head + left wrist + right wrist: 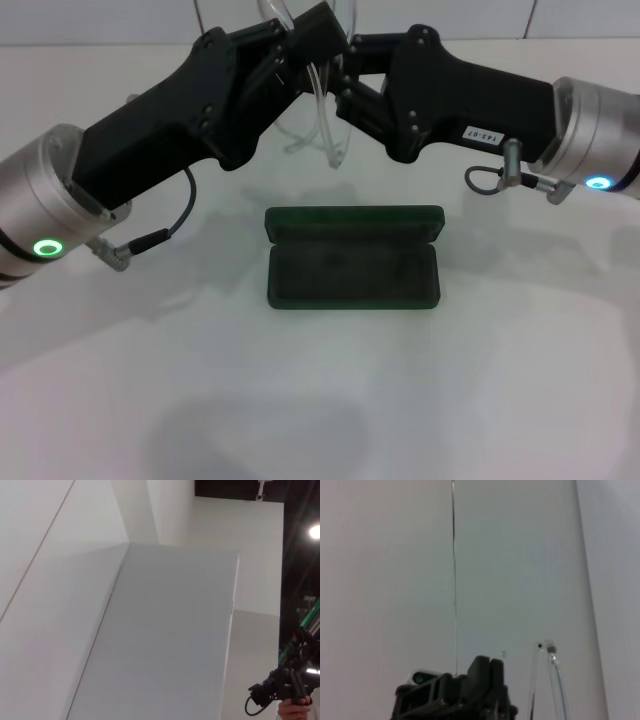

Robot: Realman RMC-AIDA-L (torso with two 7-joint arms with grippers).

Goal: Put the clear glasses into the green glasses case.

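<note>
Here you had the clear glasses pinched aloft between left end effector and right end effector; next, fold temples and lower into the open green glasses case.

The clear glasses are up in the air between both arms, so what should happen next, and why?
Probably lower the clear glasses toward the green glasses case. Left gripper and right gripper hold them raised behind the case, which lies open and empty on the table.

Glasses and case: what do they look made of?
Glasses: clear, colourless, likely plastic; the wall shows through the thin frame held between both grippers. Case: dark green hard shell, matte, probably moulded or wrapped plastic; the lining looks soft and darker, possibly felt.
</note>
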